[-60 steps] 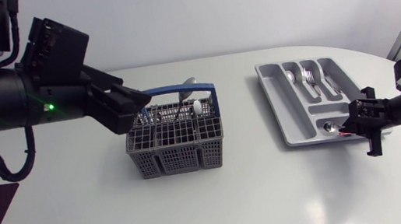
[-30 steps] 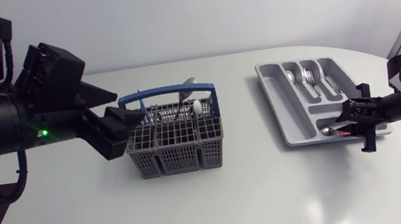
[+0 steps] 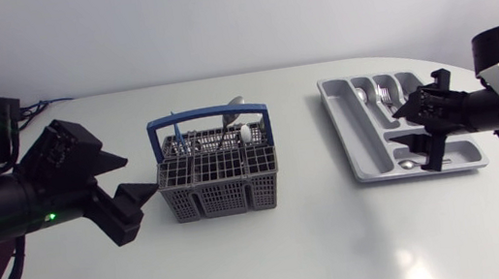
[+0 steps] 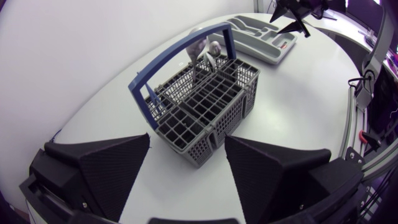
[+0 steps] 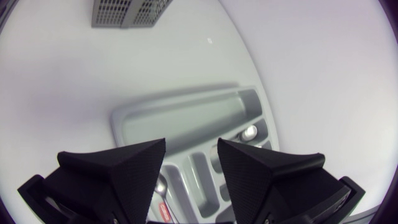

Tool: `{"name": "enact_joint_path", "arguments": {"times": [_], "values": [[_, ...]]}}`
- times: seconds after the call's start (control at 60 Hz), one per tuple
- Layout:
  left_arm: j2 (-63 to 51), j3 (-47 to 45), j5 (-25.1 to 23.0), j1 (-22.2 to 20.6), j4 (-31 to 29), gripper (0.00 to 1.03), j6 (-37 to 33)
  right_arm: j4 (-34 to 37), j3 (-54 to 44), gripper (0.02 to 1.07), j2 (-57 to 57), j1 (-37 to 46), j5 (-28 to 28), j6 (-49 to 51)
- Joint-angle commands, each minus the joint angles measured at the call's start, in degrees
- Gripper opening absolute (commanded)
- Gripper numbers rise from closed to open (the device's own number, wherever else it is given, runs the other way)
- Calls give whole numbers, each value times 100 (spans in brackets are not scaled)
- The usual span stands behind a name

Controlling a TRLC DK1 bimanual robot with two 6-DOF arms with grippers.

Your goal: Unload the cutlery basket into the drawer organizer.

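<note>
The left pincer (image 3: 139, 212) hung well above the table (image 3: 277, 263) with its broad fingers spread wide and nothing held. The cutlery basket (image 3: 222, 200) stood just ahead of it, in line with the gap between the fingers but not touched by either. On the side of the basket far from that pincer, beyond the blue handle (image 3: 207, 116), a spoon (image 3: 246, 132) and a few other pieces stood upright in the compartments (too tangled to count). Well beyond the basket lay the drawer organizer (image 3: 344, 131), with forks (image 3: 383, 94) in one long slot and another spoon (image 3: 408, 164) in the cross compartment. The right pincer (image 3: 400, 130) hovered directly above that tray, its fingers parted and empty, and the slots showed beneath and between them in its own wrist view. With both pincers free and cutlery waiting in the basket, the step in hand looked like fetching the next piece. That would call for coming down from above onto one thin stem. The arm would have to clear the handle, pinch narrowly, and lift straight up so the light basket was not dragged along.
</note>
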State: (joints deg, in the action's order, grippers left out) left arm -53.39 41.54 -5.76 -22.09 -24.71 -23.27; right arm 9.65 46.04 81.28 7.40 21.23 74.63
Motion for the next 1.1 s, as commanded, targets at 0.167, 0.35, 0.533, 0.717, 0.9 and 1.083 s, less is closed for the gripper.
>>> {"name": "enact_joint_path", "arguments": {"times": [0.167, 0.35, 0.533, 0.717, 0.9, 1.083], "values": [[-392, -542, -321, 618, 476, 98, -486, -200, 283, 66, 99, -1487, 21, -2691], [-840, -753, -382, 688, 880, 98, -530, -315, 1047, 74, 899, -2076, 39, -3710], [-1113, -911, -408, 723, 1214, 98, -583, 327, 2269, 74, 1866, -2120, 478, -4598], [-1113, -937, -408, 706, 1337, 98, -679, 2094, 3930, 73, 2815, -1953, 1498, -5670], [-1095, -911, -408, 600, 1372, 98, -653, 2691, 4642, 72, 3237, -1970, 1849, -6259], [-1007, -911, -408, 530, 1355, 98, -653, 3043, 4985, 64, 3492, -2137, 1902, -6435]]}}
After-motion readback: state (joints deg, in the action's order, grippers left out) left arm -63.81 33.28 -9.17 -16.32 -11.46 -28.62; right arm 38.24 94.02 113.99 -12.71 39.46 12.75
